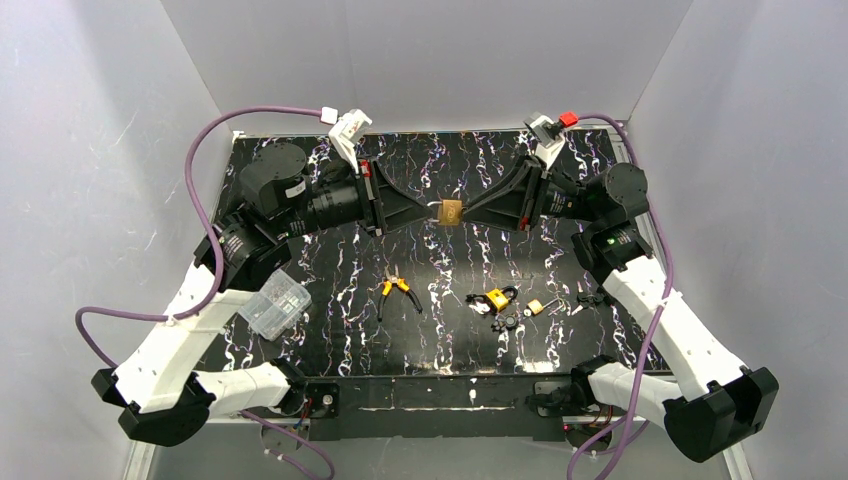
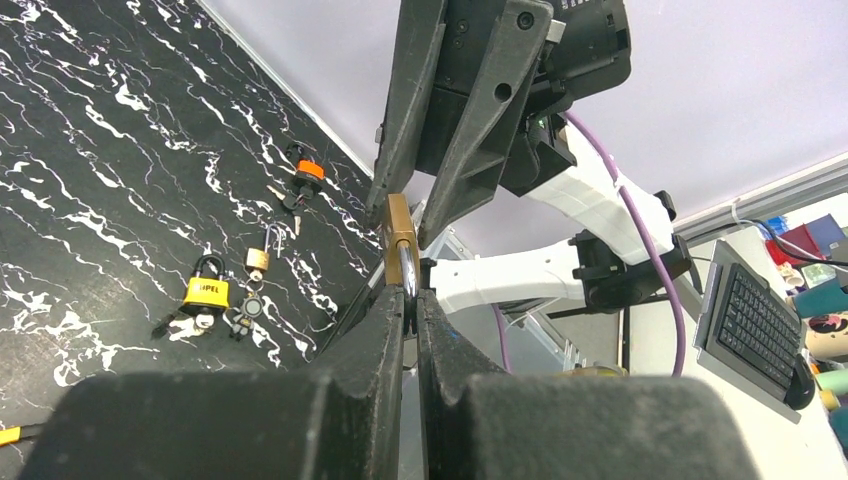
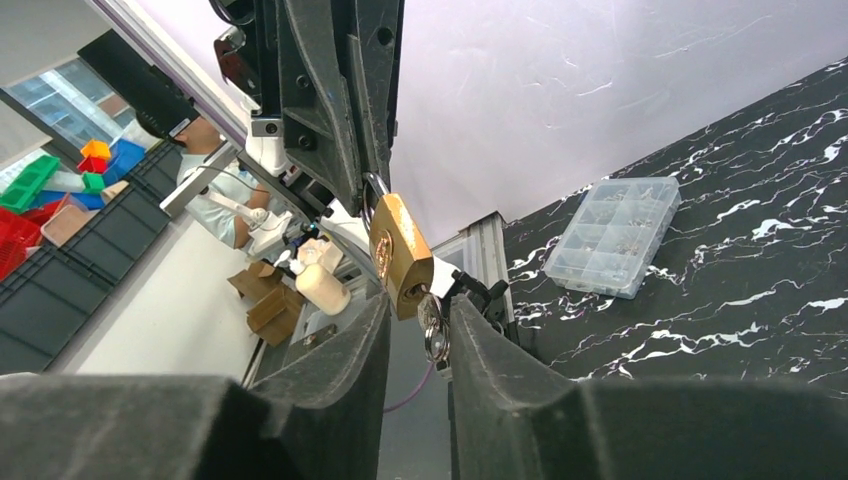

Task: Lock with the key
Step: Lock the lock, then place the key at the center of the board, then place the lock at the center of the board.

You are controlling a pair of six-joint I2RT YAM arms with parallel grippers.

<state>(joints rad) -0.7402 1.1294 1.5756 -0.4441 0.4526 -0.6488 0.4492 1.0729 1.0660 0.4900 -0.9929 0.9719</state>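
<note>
Closest to the lens in each wrist view are that arm's own dark fingers; the left gripper [image 2: 408,300] has its jaws drawn narrow on the steel shackle [image 2: 408,270] of a brass padlock [image 2: 400,235], and the right gripper [image 3: 430,322] has its jaws closing on a key [image 3: 434,335] that sits at the bottom end of the lock body. From above, the two grippers meet nose to nose in mid-air over the far middle of the table [image 1: 440,340], with the padlock between them and clear of the surface.

Judging progress: the lock is lifted, braced by one arm, and the key appears to be in the keyhole; what seems left is the turn of the key, and perhaps pressing the shackle home. Whether the shackle is already seated I cannot tell from these views.

Black with white marble veining, the table also carries yellow-handled pliers [image 1: 398,292], a clear plastic box [image 1: 275,305] near the left arm, a yellow padlock [image 1: 494,299], a small brass padlock [image 1: 537,306] and an orange-topped lock [image 2: 308,172], all lying well apart from the grippers. Plain white walls [image 1: 430,60] close in three sides; past them the wrist views show a keyboard [image 2: 750,320] and coloured crates [image 3: 40,190].
</note>
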